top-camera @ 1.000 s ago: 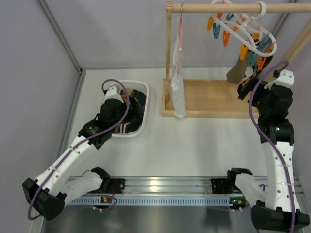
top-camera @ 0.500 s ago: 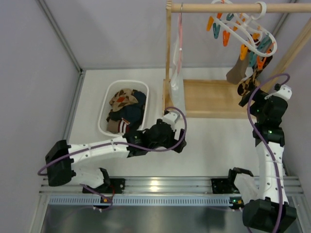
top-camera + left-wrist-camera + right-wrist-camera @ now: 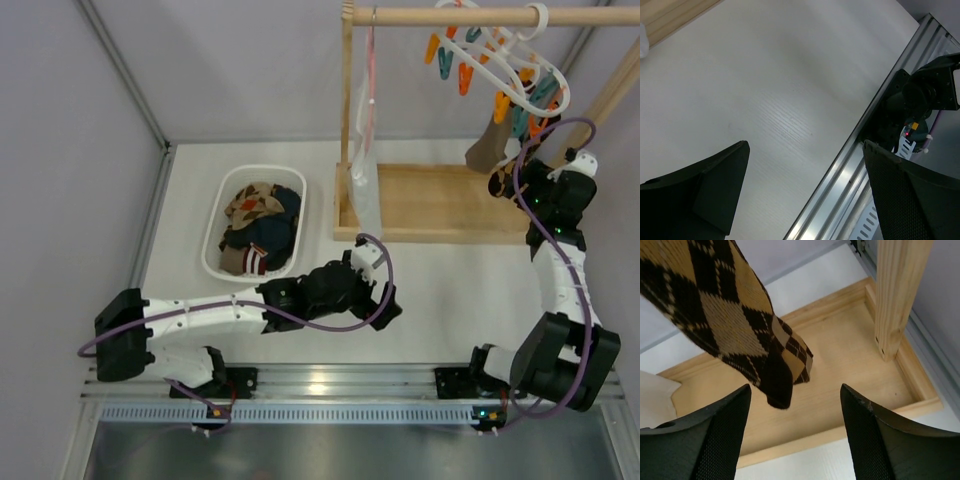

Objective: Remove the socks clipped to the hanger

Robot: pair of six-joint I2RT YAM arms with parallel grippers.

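Observation:
The white oval hanger (image 3: 522,62) with orange and teal clips hangs from the wooden rod at the back right. One brown-and-tan argyle sock (image 3: 490,150) is still clipped to it and hangs down. My right gripper (image 3: 512,185) is open just under that sock. In the right wrist view the sock's (image 3: 725,315) dark toe hangs between and just above my open right gripper (image 3: 795,430), not touching the fingers. My left gripper (image 3: 388,303) is open and empty, low over the table, as the left wrist view (image 3: 805,195) shows. Other socks (image 3: 262,230) lie in the white basket.
The white basket (image 3: 213,232) stands at the left. The wooden rack base (image 3: 440,205) has a post (image 3: 900,295) close to the right of my right gripper. A white cloth bag (image 3: 362,195) hangs on a thin pink wire hanger (image 3: 370,70). A metal rail (image 3: 865,165) runs along the near edge.
My left arm left the basket and swung right, across the table to the front middle. My right gripper moved lower under the hanging argyle sock.

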